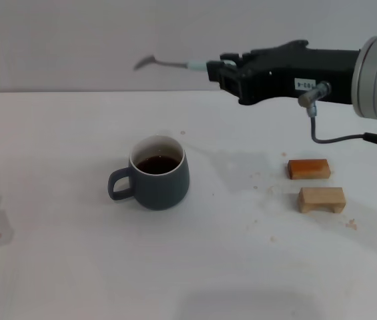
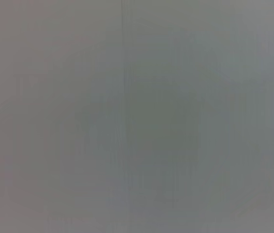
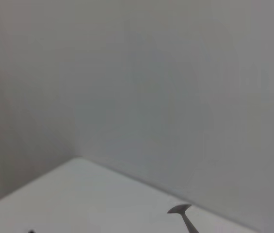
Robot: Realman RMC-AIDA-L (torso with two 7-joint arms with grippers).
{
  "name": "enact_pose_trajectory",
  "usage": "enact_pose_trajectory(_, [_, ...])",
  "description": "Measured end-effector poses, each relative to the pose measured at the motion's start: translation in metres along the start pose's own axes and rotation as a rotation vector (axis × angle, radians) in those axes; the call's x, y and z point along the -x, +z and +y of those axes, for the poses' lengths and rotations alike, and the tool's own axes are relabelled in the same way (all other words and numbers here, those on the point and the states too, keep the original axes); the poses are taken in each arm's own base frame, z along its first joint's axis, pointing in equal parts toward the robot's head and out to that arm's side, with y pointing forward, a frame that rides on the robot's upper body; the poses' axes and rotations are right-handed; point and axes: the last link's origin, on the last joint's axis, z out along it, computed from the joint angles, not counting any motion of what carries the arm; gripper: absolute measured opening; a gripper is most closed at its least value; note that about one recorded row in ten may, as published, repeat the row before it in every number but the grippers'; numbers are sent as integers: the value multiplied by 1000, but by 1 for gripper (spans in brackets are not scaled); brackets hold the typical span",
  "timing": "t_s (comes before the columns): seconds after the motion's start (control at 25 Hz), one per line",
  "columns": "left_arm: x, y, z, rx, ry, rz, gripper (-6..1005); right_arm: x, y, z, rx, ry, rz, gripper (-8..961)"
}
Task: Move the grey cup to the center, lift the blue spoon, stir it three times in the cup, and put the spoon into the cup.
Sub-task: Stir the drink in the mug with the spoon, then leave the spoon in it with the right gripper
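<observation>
Wooden blocks (image 1: pixel 315 183) beside grey cup (image 1: pixel 158 173)

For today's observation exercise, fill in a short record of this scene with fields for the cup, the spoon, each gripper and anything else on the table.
grey cup: upright on the white table, handle toward the robot's left, dark liquid inside
blue spoon: held in the air, roughly level, bowl pointing to the robot's left, above and behind the cup
right gripper: shut on the spoon's handle, well above the table
left gripper: not in view
other items: two wooden blocks on the table to the cup's right
</observation>
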Motion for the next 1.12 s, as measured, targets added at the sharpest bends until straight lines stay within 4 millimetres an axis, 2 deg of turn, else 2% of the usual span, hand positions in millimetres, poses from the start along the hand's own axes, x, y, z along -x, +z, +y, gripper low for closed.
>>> enact_pose_trajectory(0.48, [-1,-1,-1,-1,11,10,-2,-2,-1,-7,-85,15,209,154])
enact_pose_trajectory(1.12, [-1,-2,0,-2,12,11,-2,-18,24,-5,-85,-11,289,154])
